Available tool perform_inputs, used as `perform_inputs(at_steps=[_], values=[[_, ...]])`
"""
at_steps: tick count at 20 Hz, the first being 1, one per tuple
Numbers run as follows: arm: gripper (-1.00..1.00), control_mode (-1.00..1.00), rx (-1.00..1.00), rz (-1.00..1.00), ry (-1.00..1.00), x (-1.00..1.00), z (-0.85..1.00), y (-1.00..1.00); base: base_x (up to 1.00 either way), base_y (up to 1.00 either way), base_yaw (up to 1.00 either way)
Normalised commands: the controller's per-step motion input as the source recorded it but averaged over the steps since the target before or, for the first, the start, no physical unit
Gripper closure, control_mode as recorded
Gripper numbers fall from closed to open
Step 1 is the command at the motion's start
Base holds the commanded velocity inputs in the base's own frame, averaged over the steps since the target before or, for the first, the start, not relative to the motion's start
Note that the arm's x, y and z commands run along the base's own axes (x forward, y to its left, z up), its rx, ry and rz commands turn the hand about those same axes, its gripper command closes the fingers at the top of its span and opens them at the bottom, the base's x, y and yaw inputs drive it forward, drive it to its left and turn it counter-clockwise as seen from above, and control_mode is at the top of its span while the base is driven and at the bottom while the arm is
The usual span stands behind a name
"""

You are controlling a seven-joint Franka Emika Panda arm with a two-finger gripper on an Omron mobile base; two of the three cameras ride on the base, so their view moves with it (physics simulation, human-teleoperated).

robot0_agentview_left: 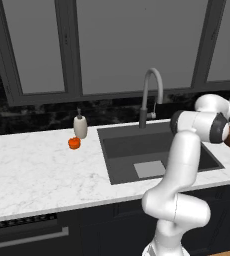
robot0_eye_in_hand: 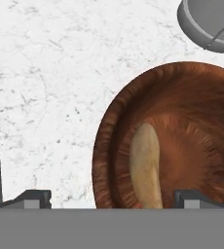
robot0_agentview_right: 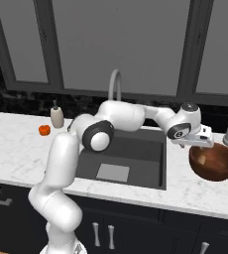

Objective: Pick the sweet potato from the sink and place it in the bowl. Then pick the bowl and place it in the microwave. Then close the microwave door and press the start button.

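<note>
The hand [robot0_eye_in_hand: 111,198] stands wide open and holds nothing — its two dark fingertips [robot0_eye_in_hand: 33,197] rise at the bottom edge of the hand view, one over the counter [robot0_eye_in_hand: 50,87], one over the bowl [robot0_eye_in_hand: 192,121]. The sweet potato [robot0_eye_in_hand: 145,168] lies inside the bowl, low and centre in that view. In the right base view the bowl sits on the counter at centre right, just beside the sink [robot0_agentview_right: 136,151]. No writing or labels can be read — not on the soap bottle [robot0_agentview_left: 80,126], nor on the grey canister [robot0_eye_in_hand: 211,24] at upper right.
</note>
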Motion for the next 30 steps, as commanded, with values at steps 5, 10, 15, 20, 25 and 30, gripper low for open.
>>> perform_inputs(at_steps=[5,10,15,20,25,30], values=[[-1.0,-1.0,0.0,0.0,0.07,0.26,-0.03,0.0,0.0,0.0,0.0],[-1.0,-1.0,0.0,0.0,0.09,0.08,-0.18,0.0,0.0,0.0,0.0],[-1.0,-1.0,0.01,0.0,0.05,0.0,-0.22,-0.09,0.0,0.0,0.0],[-1.0,-1.0,0.0,0.0,0.03,0.0,-0.25,-0.09,0.0,0.0,0.0],[1.0,-1.0,0.0,0.0,0.01,0.0,-0.2,-0.01,0.0,0.0,0.0],[1.0,-1.0,0.0,0.0,0.0,0.0,0.0,0.0,0.0,0.0,0.0]])
